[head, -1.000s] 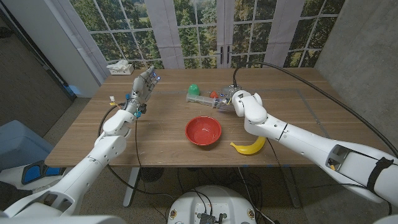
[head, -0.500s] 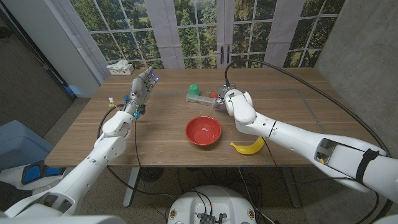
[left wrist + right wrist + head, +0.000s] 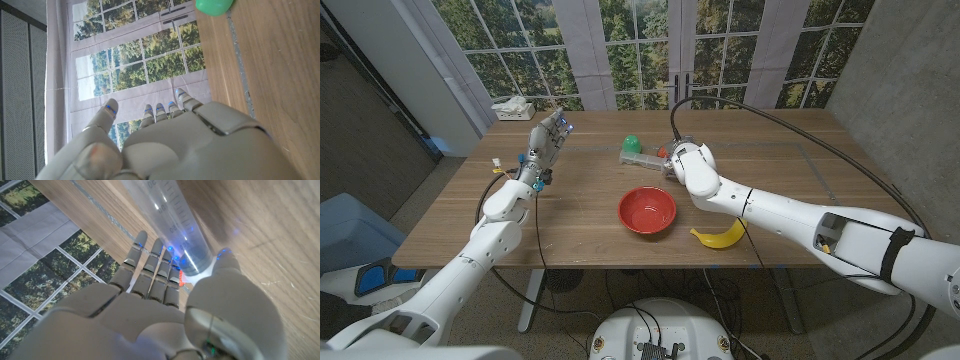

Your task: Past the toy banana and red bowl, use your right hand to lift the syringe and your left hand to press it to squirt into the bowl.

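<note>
The syringe (image 3: 642, 158) lies on the table beyond the red bowl (image 3: 647, 211), its clear barrel pointing left, with a green knob (image 3: 632, 143) just behind it. My right hand (image 3: 682, 165) is at the syringe's right end. In the right wrist view the clear barrel (image 3: 170, 225) runs between the thumb and the straight fingers (image 3: 150, 270), which are not curled round it. The yellow toy banana (image 3: 720, 236) lies right of the bowl near the front edge. My left hand (image 3: 548, 140) is raised over the table's left side with its fingers apart (image 3: 175, 145), holding nothing.
A white object (image 3: 513, 108) sits at the far left corner of the table. Small bits (image 3: 500, 162) hang at my left wrist. A black cable (image 3: 790, 120) arcs over the right half. The green knob (image 3: 214, 5) shows in the left wrist view.
My right hand has turned a little at the syringe's end. The left hand, bowl and banana have stayed put.
</note>
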`<action>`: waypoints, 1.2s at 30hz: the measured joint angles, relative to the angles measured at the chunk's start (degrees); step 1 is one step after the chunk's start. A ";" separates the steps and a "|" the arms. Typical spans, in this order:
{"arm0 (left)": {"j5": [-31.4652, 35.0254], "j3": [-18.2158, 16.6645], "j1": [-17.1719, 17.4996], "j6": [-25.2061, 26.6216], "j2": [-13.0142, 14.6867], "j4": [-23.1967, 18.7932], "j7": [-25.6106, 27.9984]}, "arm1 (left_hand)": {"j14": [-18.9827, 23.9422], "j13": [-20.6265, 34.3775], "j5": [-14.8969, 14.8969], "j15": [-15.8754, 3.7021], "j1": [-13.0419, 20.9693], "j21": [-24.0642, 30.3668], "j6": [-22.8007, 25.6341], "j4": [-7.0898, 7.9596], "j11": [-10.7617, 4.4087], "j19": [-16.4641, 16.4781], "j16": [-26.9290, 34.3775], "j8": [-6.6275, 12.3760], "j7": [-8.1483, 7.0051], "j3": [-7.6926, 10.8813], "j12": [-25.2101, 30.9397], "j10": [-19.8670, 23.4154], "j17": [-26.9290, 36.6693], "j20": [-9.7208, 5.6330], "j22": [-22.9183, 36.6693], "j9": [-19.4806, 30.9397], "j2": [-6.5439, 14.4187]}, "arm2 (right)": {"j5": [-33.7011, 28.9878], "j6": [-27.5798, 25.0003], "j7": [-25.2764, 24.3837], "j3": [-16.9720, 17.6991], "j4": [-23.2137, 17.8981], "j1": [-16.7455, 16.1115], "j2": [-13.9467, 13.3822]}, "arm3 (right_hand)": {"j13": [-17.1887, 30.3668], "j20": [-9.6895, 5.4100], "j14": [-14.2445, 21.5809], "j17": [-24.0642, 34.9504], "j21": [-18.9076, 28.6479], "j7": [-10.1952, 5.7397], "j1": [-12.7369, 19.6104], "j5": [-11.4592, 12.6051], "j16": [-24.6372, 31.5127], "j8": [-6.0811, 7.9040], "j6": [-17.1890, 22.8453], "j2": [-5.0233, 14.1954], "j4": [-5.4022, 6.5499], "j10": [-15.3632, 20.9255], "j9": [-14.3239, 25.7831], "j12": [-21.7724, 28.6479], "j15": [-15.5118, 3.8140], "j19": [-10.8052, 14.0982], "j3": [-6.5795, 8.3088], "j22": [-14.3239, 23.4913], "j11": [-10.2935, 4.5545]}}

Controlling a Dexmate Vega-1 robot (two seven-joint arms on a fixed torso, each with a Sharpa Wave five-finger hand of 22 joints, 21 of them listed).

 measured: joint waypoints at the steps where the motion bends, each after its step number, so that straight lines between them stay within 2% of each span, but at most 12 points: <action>1: -0.01 -0.01 0.00 0.00 0.00 0.02 -0.01 | 0.00 0.00 0.00 0.00 0.00 0.00 0.00 0.00 0.00 0.00 0.00 0.00 0.00 0.00 0.00 0.00 0.00 0.00 0.00 0.00 0.00 | -0.11 0.14 0.30 -0.16 0.35 0.15 0.14 | 0.16 -0.23 0.84 0.00 0.12 -0.19 0.18 -0.06 0.34 0.39 1.00 0.18 -0.17 1.01 0.00 0.41 -0.06 0.23 0.17 0.00 -0.14; 5: -0.05 -0.04 0.01 -0.01 0.00 0.10 -0.02 | 0.00 0.00 0.00 0.00 0.00 0.00 0.00 0.00 0.00 0.00 0.00 0.00 0.00 0.00 0.00 0.00 0.00 0.00 0.00 0.00 0.00 | -0.21 0.66 0.50 -0.34 1.02 0.42 0.35 | 0.86 -1.99 4.21 0.13 0.45 -0.92 0.94 -1.49 1.72 1.73 5.28 1.28 -0.93 6.95 -0.19 2.43 -0.35 1.11 1.49 0.05 -1.56; 7: -0.06 -0.07 0.02 -0.01 0.00 0.14 -0.02 | 0.00 0.00 0.00 0.00 0.00 0.00 0.00 0.00 0.00 0.00 0.00 0.00 0.00 0.00 0.00 0.00 0.00 0.00 0.00 0.00 0.00 | -0.14 1.40 -0.04 -0.33 1.11 0.43 0.31 | 1.07 -2.93 5.82 0.27 0.72 0.47 1.18 -2.43 2.32 3.04 6.68 1.80 -1.51 10.16 -0.28 3.32 -0.49 1.22 2.67 0.28 -2.15; 9: -0.07 -0.08 0.02 -0.01 0.00 0.18 -0.03 | 0.00 0.00 0.00 0.00 0.00 0.00 0.00 0.00 0.00 0.00 0.00 0.00 0.00 0.00 0.00 0.00 0.00 0.00 0.00 0.00 0.00 | 0.02 1.82 -0.44 -0.25 1.11 0.40 0.23 | 1.68 -4.14 7.83 0.50 1.11 1.92 1.18 -3.47 2.77 4.08 8.13 1.80 -3.00 11.74 -0.53 4.67 -0.80 1.21 4.16 0.28 -1.11; 12: -0.10 -0.10 0.02 -0.01 0.00 0.29 -0.05 | 0.00 0.00 0.00 0.00 0.00 0.00 0.00 0.00 0.00 0.00 0.00 0.00 0.00 0.00 0.00 0.00 0.00 0.00 0.00 0.00 0.00 | 0.50 2.90 -2.21 0.03 0.89 -0.01 -0.30 | 2.56 -4.32 10.60 0.88 1.84 3.57 1.19 -4.66 3.67 5.23 9.77 1.78 -4.74 13.19 -0.79 6.05 -1.41 1.41 5.90 0.50 0.35; 15: -0.12 -0.10 0.00 -0.01 0.01 0.46 -0.10 | 0.00 0.00 0.00 0.00 0.00 0.00 0.00 0.00 0.00 0.00 0.00 0.00 0.00 0.00 0.00 0.00 0.00 0.00 0.00 0.00 0.00 | 0.67 4.08 -4.00 0.23 0.59 -0.39 -0.91 | 3.56 -4.63 12.85 1.69 2.54 4.66 2.17 -4.99 4.63 6.01 10.87 0.80 -4.89 14.18 -1.05 7.30 -2.04 1.72 6.06 0.63 1.34; 20: -0.15 -0.10 -0.23 0.00 -0.02 0.70 -0.29 | 0.00 0.00 0.00 0.00 0.24 0.00 0.00 -0.17 0.00 0.00 0.00 0.00 0.00 -0.17 0.00 0.00 0.00 0.00 0.00 0.00 0.24 | 0.84 6.29 -6.75 0.70 -0.06 -1.11 -2.20 | 4.71 -4.57 14.30 2.85 2.94 4.98 3.48 -4.99 5.15 6.08 11.18 -0.51 -4.89 14.59 -1.08 8.17 -2.69 0.85 6.06 1.07 1.75; 22: -0.15 -0.10 -0.28 0.05 -0.05 0.75 -0.34 | 0.00 0.00 0.00 0.00 0.24 0.00 0.00 -0.17 0.00 0.00 0.00 0.00 0.00 -0.17 0.00 0.00 0.00 0.00 0.00 0.00 0.24 | 0.96 6.84 -7.38 1.04 -0.45 -1.50 -2.83 | 5.31 -4.40 14.48 3.13 3.16 4.99 3.46 -4.99 5.16 6.08 11.19 -0.49 -4.90 14.69 -1.08 8.22 -2.86 0.66 6.06 1.24 1.85; 24: -0.15 -0.03 -0.39 0.11 -0.10 0.83 -0.36 | 0.00 0.00 0.00 0.00 0.38 0.00 0.00 -0.21 0.00 0.00 0.00 0.00 0.00 -0.11 0.00 0.00 0.00 0.00 0.00 0.00 0.38 | 0.96 6.84 -7.38 1.22 -0.67 -1.70 -3.13 | 5.53 -4.59 14.57 3.18 3.38 5.17 3.47 -4.77 5.16 6.08 11.37 -0.50 -4.90 14.70 -1.07 8.26 -2.93 0.46 6.06 1.33 1.85; 30: -0.10 0.20 -0.54 0.30 -0.14 0.85 -0.38 | 0.00 0.00 0.00 0.00 0.38 0.00 0.00 -0.40 0.00 0.00 0.00 0.00 0.00 0.08 0.00 0.00 0.00 0.00 0.00 0.00 0.38 | 2.32 11.08 -12.74 3.35 -3.20 -3.82 -5.67 | 6.65 -4.59 14.98 3.45 4.01 5.50 4.36 -3.56 4.76 6.08 12.10 -1.39 -4.89 14.70 -0.93 8.61 -2.77 0.47 6.06 1.57 1.85; 32: -0.05 0.26 -0.56 0.31 -0.15 0.81 -0.38 | 0.00 0.00 0.00 0.00 0.38 0.00 0.00 -0.40 0.00 0.00 0.00 0.00 0.00 0.08 0.00 0.00 0.00 0.00 0.00 0.00 0.38 | 2.73 11.77 -13.87 4.06 -4.04 -4.53 -6.35 | 6.93 -4.59 15.29 3.45 4.28 4.97 4.37 -3.30 4.75 6.08 13.00 -1.39 -4.90 15.26 -0.95 8.66 -3.05 0.47 6.07 1.60 1.39; 36: 0.10 0.37 -0.61 0.33 -0.15 0.46 -0.38 | 0.00 0.00 0.00 0.00 0.38 0.00 0.00 -0.64 0.00 0.00 0.00 0.00 0.00 -0.15 0.00 0.00 0.00 0.00 0.00 0.00 0.38 | 3.64 13.16 -17.58 6.26 -6.48 -6.55 -7.99 | 7.53 -4.59 16.01 3.72 4.88 4.99 4.37 -2.49 4.44 5.69 13.59 -1.40 -4.90 15.44 -1.08 9.15 -3.17 0.47 6.07 1.83 1.56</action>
